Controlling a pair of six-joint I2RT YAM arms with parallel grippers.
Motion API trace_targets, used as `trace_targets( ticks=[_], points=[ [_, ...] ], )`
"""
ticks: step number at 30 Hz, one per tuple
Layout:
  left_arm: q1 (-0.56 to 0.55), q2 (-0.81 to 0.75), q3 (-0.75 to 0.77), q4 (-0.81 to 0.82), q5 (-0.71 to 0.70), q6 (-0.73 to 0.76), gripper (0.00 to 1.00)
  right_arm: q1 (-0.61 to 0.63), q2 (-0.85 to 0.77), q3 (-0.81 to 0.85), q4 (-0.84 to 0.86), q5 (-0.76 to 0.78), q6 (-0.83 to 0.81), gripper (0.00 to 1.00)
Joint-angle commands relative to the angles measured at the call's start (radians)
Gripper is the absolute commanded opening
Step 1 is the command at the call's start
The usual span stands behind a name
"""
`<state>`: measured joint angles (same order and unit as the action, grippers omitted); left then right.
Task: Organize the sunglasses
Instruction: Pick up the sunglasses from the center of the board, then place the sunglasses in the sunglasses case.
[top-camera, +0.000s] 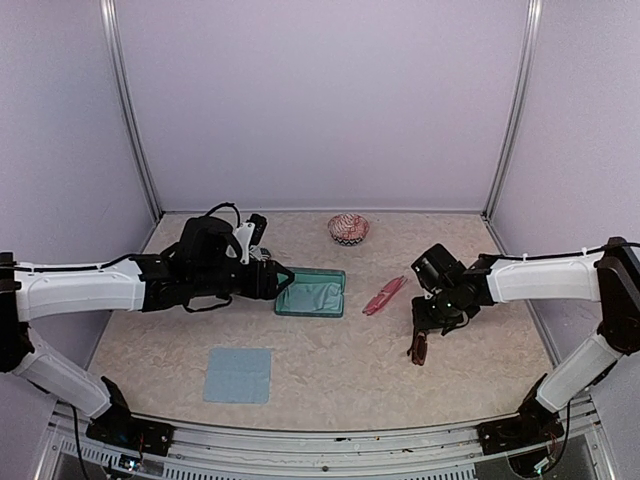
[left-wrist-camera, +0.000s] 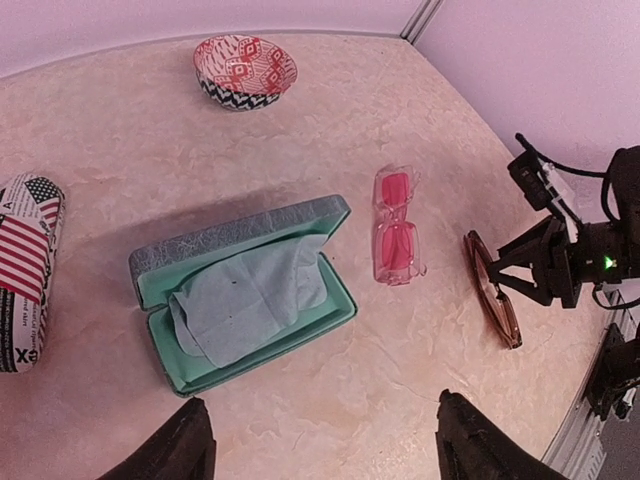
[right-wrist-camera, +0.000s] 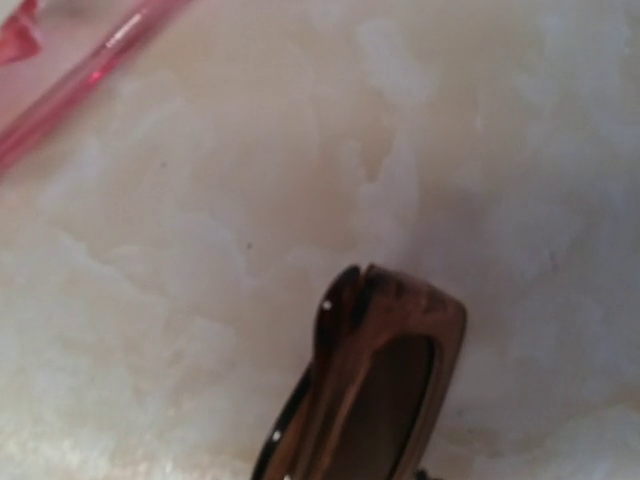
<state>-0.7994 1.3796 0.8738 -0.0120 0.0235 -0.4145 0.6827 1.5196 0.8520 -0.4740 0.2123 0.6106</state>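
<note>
One brown pair (right-wrist-camera: 390, 330) between right jaws

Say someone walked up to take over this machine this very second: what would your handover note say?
Left gripper: open, empty, near the open teal case.
Right gripper: closing on the brown sunglasses, on edge low at the table.
Pink sunglasses: loose on the table, between the case and the right gripper.
Done: case open.
Left: neither pair is put away yet.
</note>
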Motion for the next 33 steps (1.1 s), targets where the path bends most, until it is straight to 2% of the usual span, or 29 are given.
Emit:
trace_targets(
  ticks=[1,9,17,27,33],
  points=[
    [-0.001,-0.074,-0.022,-0.035,-0.02,0.01,0.75,-0.009,0.04,0.026,0.03,0.034,0.02,0.37],
    [0.012,-0.146,-0.057,-0.049,-0.027,0.007,0.77,-0.009,0.066,0.044,-0.01,0.106,0.003,0.23],
    [0.028,-0.184,-0.072,-0.066,-0.024,0.006,0.77,-0.009,0.047,0.051,-0.05,0.138,-0.016,0.0],
    [0.037,-0.23,-0.078,-0.08,-0.024,-0.003,0.78,0.006,-0.027,0.086,-0.046,0.086,-0.059,0.0],
    [0.067,-0.26,-0.028,-0.148,0.0,-0.027,0.78,0.067,-0.083,0.119,0.013,0.077,-0.16,0.0]
  ],
)
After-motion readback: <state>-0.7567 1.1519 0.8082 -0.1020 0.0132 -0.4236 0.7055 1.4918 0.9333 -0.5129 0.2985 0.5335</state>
